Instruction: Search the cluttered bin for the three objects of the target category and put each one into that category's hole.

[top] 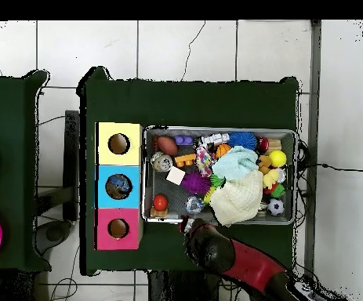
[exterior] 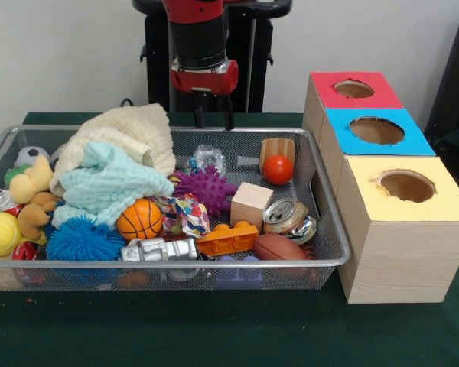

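The silver wire-mesh bin (exterior: 168, 264) sits on the green table, full of clutter; it also shows in the overhead view (top: 215, 130). The hole (exterior: 376, 130) is in the blue top of the middle wooden box, right of the bin, and shows in the overhead view (top: 118, 186). My gripper (exterior: 214, 118) hangs just behind the bin's far rim, fingers apart and empty. In the overhead view it (top: 189, 227) is at the bin's edge nearest the robot base. The bin holds an orange basketball (exterior: 140, 219), a red ball (exterior: 278, 170), a purple spiky ball (exterior: 206, 189) and a brown football (exterior: 279, 247).
A cream cloth (exterior: 126, 138) and a mint cloth (exterior: 107, 183) pile high at the bin's left middle. Also inside are a blue spiky ball (exterior: 83, 241), a wooden cube (exterior: 252, 205), a can (exterior: 285, 216), an orange brick (exterior: 227, 238) and a yellow ball (exterior: 0, 233). Red-topped (exterior: 353, 89) and yellow-topped (exterior: 405, 186) boxes flank the blue one.
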Robot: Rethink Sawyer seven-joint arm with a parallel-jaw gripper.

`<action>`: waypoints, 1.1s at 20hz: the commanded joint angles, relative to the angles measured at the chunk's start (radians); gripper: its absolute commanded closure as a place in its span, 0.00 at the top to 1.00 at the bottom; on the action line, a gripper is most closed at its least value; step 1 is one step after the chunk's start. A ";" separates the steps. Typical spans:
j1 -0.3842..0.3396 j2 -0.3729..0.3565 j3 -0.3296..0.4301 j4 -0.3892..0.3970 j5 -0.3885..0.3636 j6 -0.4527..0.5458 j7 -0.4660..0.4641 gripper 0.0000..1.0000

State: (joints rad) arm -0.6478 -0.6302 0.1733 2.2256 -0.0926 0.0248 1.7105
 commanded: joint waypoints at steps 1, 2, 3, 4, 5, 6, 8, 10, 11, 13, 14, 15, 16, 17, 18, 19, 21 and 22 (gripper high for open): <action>0.028 0.127 -0.012 -0.155 -0.013 -0.149 0.156 1.00; 0.030 0.124 -0.015 -0.155 -0.011 -0.145 0.156 1.00; 0.033 0.125 -0.020 -0.156 -0.010 -0.147 0.156 1.00; 0.035 0.125 -0.024 -0.157 -0.009 -0.145 0.155 1.00; 0.037 0.125 -0.028 -0.158 -0.008 -0.143 0.154 1.00; 0.038 0.127 -0.031 -0.159 -0.007 -0.142 0.154 1.00; 0.033 0.142 -0.029 -0.176 -0.013 -0.148 0.144 1.00; 0.035 0.136 -0.033 -0.187 -0.015 -0.141 0.136 1.00; 0.043 0.122 -0.039 -0.188 -0.011 -0.129 0.132 1.00; 0.062 0.090 -0.055 -0.186 0.000 -0.097 0.130 1.00; 0.068 0.080 -0.059 -0.186 0.004 -0.085 0.130 1.00; 0.079 0.066 -0.068 -0.187 0.010 -0.071 0.129 1.00; 0.089 0.053 -0.077 -0.189 0.015 -0.058 0.128 1.00; 0.107 0.035 -0.093 -0.190 0.025 -0.036 0.130 1.00; 0.115 0.026 -0.101 -0.191 0.028 -0.027 0.130 1.00; 0.133 0.009 -0.118 -0.195 0.036 -0.003 0.130 1.00; 0.154 -0.014 -0.137 -0.200 0.048 0.035 0.130 1.00; 0.158 -0.020 -0.139 -0.201 0.051 0.046 0.131 1.00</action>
State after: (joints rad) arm -0.5318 -0.6401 0.0863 2.2019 -0.0926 0.0076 1.7105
